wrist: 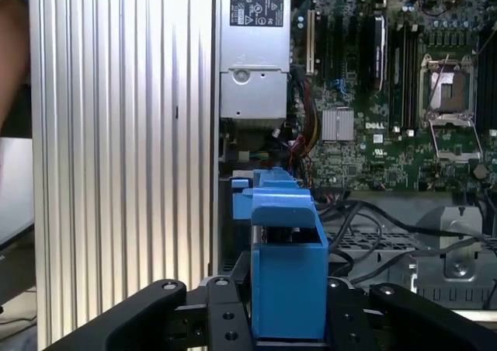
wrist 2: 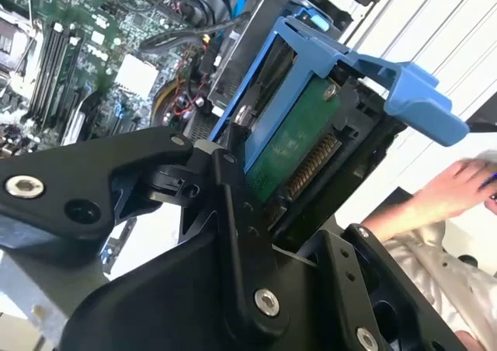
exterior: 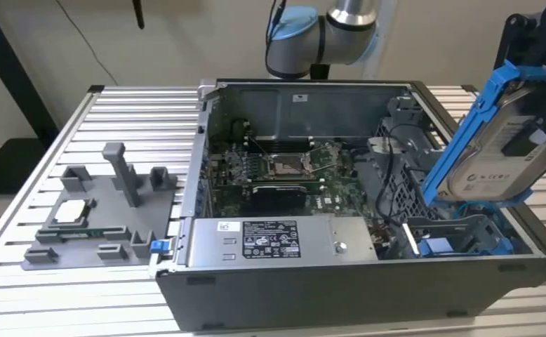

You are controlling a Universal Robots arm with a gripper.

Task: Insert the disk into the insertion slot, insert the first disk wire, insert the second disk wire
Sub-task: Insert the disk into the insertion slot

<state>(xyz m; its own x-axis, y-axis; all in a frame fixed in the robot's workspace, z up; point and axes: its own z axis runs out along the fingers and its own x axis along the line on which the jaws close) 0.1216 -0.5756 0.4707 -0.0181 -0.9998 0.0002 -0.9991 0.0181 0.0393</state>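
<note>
Disk [exterior: 496,151], in its blue carrier [wrist: 283,211], sits clamped in the pincer [wrist: 289,308], hanging tilted over the slot [exterior: 460,242] beneath it. First step, I'd say, not yet seated; it wants squaring with that slot.

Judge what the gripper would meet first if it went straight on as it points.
Probably the insertion slot: the disk in the gripper hangs tilted just above its blue rails, though depth is unclear.
</note>
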